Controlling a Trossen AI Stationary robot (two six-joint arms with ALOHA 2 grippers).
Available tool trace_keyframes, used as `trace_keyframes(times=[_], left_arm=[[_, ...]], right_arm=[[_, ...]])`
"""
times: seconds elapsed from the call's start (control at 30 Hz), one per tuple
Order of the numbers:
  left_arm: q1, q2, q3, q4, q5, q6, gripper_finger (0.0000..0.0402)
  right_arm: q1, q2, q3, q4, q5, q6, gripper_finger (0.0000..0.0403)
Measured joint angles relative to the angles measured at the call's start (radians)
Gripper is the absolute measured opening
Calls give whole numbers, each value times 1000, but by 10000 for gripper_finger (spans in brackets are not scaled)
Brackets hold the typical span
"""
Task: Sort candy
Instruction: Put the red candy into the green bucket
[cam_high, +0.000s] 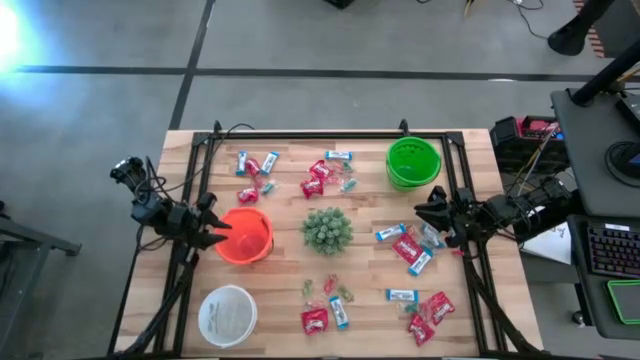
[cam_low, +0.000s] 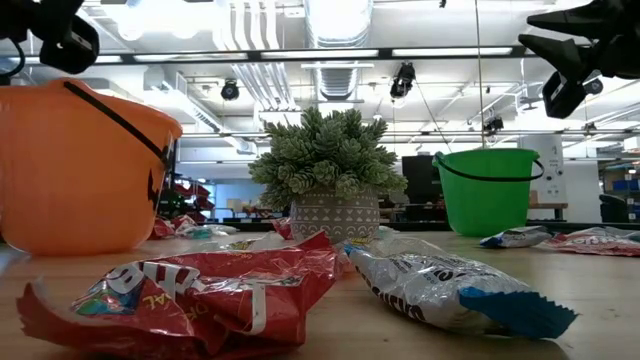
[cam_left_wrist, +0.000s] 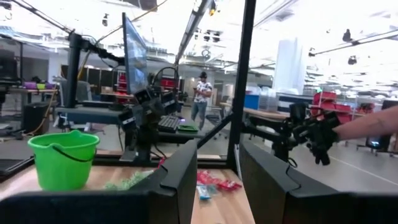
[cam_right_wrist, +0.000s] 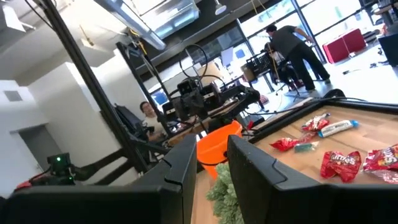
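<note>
- The wooden table (cam_high: 360, 270) has a black frame along its edges and stands on a grey floor crossed by dark lines.
- A small spiky potted plant (cam_high: 326, 230) sits at the table's middle and serves as the landmark here.
- An orange bucket (cam_high: 246, 236) stands just left of the plant in the high view; a green bucket (cam_high: 413, 162) stands beyond it toward the far right corner; a white bowl (cam_high: 227, 315) sits toward the near left corner.
- The candy (cam_high: 410, 248) lies scattered all round the plant: red packets and blue-and-white bars in clusters beyond it, to its right and on its near side, with tiny green and pink pieces just in front of it.
- In the low view a crumpled red packet (cam_low: 190, 295) and a blue-and-white bar (cam_low: 445, 290) lie nearest the camera.
- Beyond the table is an open workshop with ceiling ducts, desks and monitors; a person (cam_right_wrist: 295, 46) stands far off.
- The left gripper (cam_high: 213, 228) hangs above the table left of the plant, beside the orange bucket, fingers (cam_left_wrist: 180, 174) parted with a clear gap and holding nothing.
- The right gripper (cam_high: 428, 212) hangs right of the plant, above the right-hand candy cluster, fingers (cam_right_wrist: 258, 168) also apart and empty.
</note>
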Motion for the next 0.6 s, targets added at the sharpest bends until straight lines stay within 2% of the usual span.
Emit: trace_keyframes(times=[0.27, 0.6], left_arm=[[0, 0, 0, 71, 1, 18, 103], [1, 1, 0, 68, 2, 4, 103]], right_arm=[[0, 0, 0, 0, 0, -4, 84], [0, 0, 0, 0, 0, -4, 84]])
